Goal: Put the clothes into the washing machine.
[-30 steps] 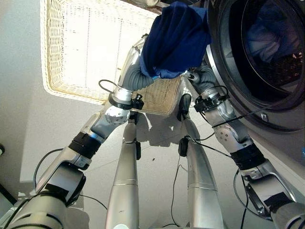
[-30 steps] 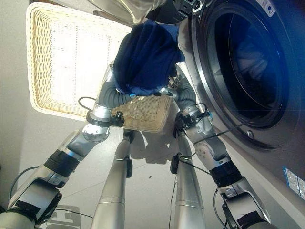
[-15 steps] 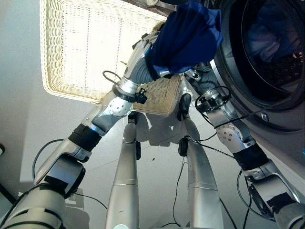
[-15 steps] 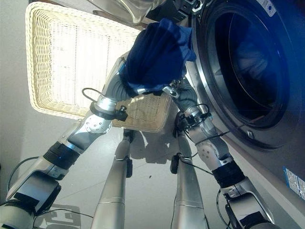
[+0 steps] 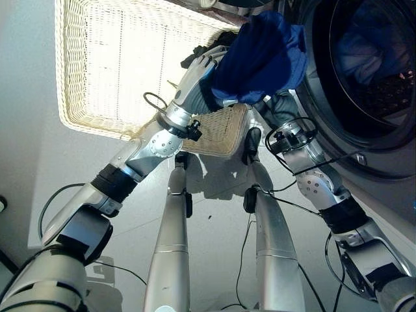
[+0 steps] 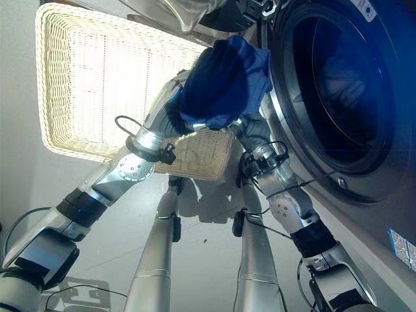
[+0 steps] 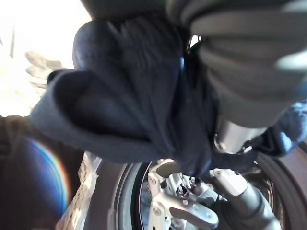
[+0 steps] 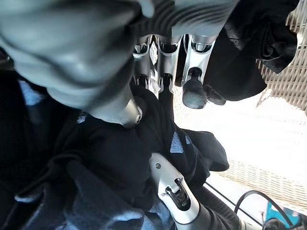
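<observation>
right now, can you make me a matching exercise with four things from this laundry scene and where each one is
Things:
1. blue garment
2. wicker basket
3. washing machine
4. left hand

Places or states:
A. on the floor, at the robot's left
B. raised between the two hands, beside the drum opening
C. at the robot's right, with dark laundry inside the drum
D. over the basket's edge, against the garment

Pairs: 1-B, 2-A, 3-C, 4-D
</observation>
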Robot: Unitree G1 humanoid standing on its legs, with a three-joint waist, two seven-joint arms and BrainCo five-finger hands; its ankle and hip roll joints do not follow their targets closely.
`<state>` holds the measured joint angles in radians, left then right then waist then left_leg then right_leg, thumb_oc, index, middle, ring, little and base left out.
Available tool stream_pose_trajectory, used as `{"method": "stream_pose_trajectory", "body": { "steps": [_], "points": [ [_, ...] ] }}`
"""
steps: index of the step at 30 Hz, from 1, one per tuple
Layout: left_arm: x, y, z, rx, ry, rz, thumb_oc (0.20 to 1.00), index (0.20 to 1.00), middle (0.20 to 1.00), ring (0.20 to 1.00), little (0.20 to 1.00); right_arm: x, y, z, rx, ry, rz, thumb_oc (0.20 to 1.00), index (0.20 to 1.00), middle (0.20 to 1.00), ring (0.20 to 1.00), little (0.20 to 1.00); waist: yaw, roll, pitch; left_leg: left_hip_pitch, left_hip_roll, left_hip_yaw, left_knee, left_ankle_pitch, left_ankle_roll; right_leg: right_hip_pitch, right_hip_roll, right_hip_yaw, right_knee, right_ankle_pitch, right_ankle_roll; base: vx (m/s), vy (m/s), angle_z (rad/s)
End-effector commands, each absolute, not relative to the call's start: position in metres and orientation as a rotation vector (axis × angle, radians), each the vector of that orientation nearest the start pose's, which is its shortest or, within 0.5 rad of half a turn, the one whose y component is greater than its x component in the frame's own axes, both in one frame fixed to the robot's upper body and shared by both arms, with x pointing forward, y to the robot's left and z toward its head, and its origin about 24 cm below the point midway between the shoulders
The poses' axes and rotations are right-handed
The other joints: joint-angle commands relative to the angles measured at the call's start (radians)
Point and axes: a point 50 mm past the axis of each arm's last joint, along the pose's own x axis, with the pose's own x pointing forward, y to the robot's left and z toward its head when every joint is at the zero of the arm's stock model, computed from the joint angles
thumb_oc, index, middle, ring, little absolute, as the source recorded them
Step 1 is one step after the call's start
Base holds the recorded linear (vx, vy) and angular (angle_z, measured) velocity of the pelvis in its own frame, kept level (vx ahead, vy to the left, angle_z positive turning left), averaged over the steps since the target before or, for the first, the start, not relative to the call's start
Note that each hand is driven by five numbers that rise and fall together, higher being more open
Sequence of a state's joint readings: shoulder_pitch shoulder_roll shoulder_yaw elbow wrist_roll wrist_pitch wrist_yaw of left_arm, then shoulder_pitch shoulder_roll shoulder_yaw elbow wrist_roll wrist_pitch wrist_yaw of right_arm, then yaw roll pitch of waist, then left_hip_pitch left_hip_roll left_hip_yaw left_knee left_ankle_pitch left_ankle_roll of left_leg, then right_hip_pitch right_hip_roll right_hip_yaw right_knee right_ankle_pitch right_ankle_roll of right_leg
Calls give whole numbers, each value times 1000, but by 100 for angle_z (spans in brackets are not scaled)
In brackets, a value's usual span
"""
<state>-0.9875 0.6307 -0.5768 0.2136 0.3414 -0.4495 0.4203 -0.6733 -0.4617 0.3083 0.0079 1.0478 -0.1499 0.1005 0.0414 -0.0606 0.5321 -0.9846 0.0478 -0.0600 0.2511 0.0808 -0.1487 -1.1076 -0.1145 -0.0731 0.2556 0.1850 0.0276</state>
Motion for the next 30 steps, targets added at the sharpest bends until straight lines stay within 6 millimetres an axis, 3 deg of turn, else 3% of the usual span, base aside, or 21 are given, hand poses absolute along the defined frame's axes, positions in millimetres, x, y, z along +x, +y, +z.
{"method": "stream_pose_trajectory", "body": {
  "steps": [1,18,19,20,30],
  "points": [
    [295,55,261,952,-1363,-403,200,200,200,200,200,282,-86,276,531,-756,956,200,200,200,200,200,-36,76,-12,5,-110,20,-62,68,86,41,46,-108,28,-7,126,0,0,0],
    [299,52,254,1030,-1302,-458,200,200,200,200,200,280,-89,276,646,-793,1002,200,200,200,200,200,-36,76,-12,8,-107,22,-68,73,84,43,42,-113,20,2,129,0,0,0],
    [301,54,254,1035,-1296,-430,435,435,435,435,435,280,-90,277,651,-804,1002,200,200,200,200,200,-36,76,-12,9,-107,22,-69,73,84,45,42,-113,18,2,128,0,0,0],
    [301,55,254,1030,-1289,-421,1000,1000,1000,1000,1000,279,-90,279,657,-811,1003,200,200,200,200,200,-35,76,-12,9,-107,23,-70,74,84,46,42,-114,17,2,128,0,0,0],
    [307,62,250,1052,-1243,-397,1000,1000,1000,1000,1000,276,-101,287,696,-928,1003,200,200,200,200,200,-30,79,-12,10,-108,20,-71,74,85,47,38,-118,16,4,129,0,0,0]
  ]
}}
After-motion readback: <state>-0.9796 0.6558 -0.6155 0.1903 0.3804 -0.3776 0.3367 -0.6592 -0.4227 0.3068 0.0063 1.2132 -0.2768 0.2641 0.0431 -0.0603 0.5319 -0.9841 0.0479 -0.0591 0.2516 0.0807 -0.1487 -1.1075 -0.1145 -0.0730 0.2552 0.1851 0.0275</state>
